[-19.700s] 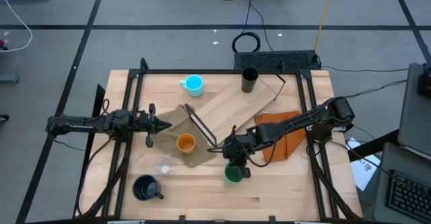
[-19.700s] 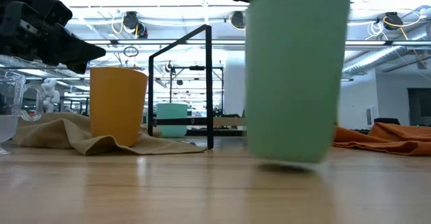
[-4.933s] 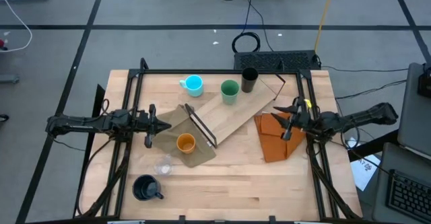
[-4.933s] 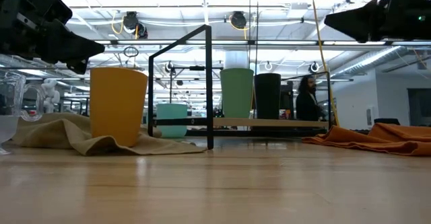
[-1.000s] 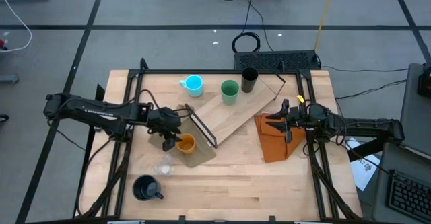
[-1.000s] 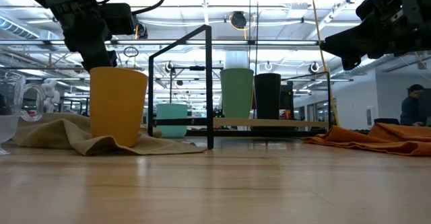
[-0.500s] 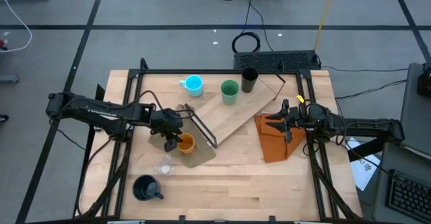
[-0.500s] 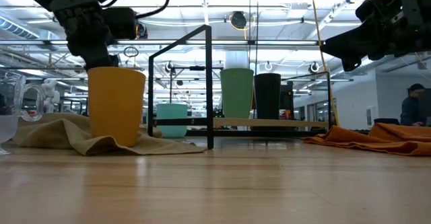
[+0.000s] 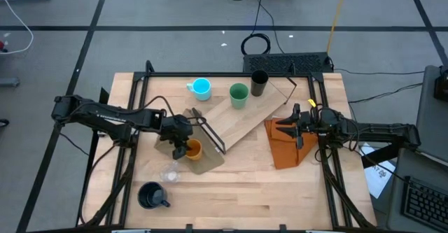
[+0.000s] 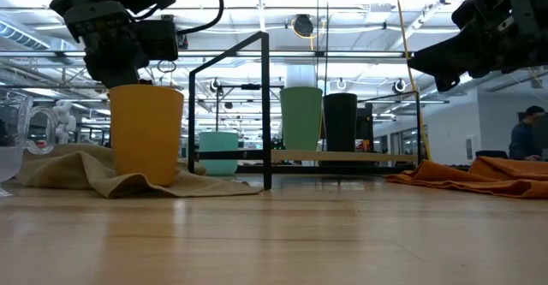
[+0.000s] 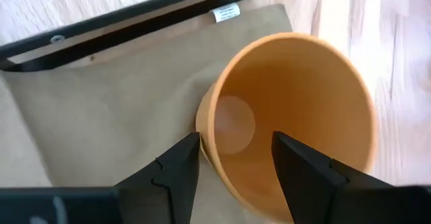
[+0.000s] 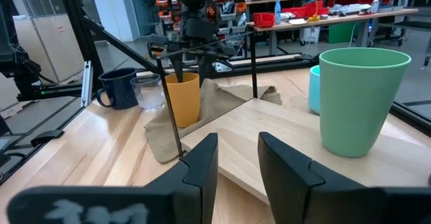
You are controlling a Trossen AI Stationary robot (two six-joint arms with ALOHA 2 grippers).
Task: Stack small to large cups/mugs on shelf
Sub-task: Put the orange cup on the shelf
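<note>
Left pincer [image 11: 232,158] open astride orange cup [image 11: 296,116] wall, centre-left on olive cloth [image 9: 210,159]; right pincer [image 12: 237,158] partly open, empty, centre-right.

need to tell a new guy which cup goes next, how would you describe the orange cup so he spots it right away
Start at the plywood shelf lying across the table, and follow it to its black-framed end, where an olive-tan cloth lies. The orange cup stands upright on that cloth, with the left gripper open over its rim. It is the only orange vessel, and has no handle.
</note>
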